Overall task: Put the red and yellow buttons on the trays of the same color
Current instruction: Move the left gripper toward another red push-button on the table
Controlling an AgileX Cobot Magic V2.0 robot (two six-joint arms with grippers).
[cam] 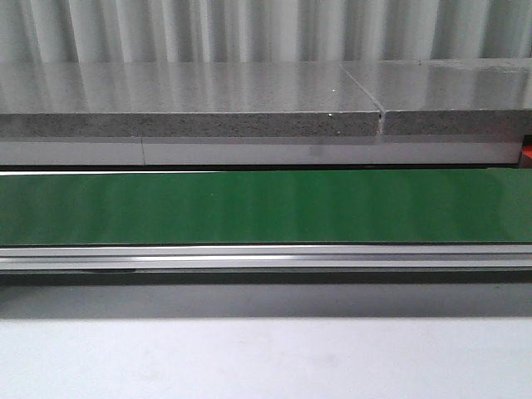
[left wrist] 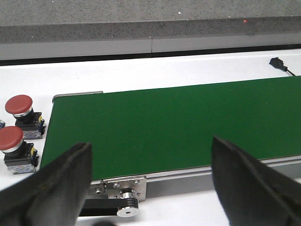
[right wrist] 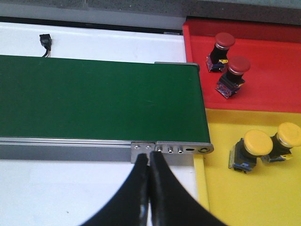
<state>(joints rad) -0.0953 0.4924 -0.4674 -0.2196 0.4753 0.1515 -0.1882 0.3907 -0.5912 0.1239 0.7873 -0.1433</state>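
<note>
Sitting beside the green belt (left wrist: 164, 127) on the white worktop (left wrist: 188, 70) are two red buttons (left wrist: 19, 106). Left hand (left wrist: 150, 188) spread wide, right hand (right wrist: 148, 188) pinched together on nothing. Red tray (right wrist: 273, 80) has two red ones, yellow tray (right wrist: 249, 197) two yellow buttons (right wrist: 256, 143).

Front camera: low, close, facing forward across the green conveyor belt (cam: 266, 208). Left wrist camera looks down over the belt's one end; right wrist camera over the other. All share the belt.
</note>
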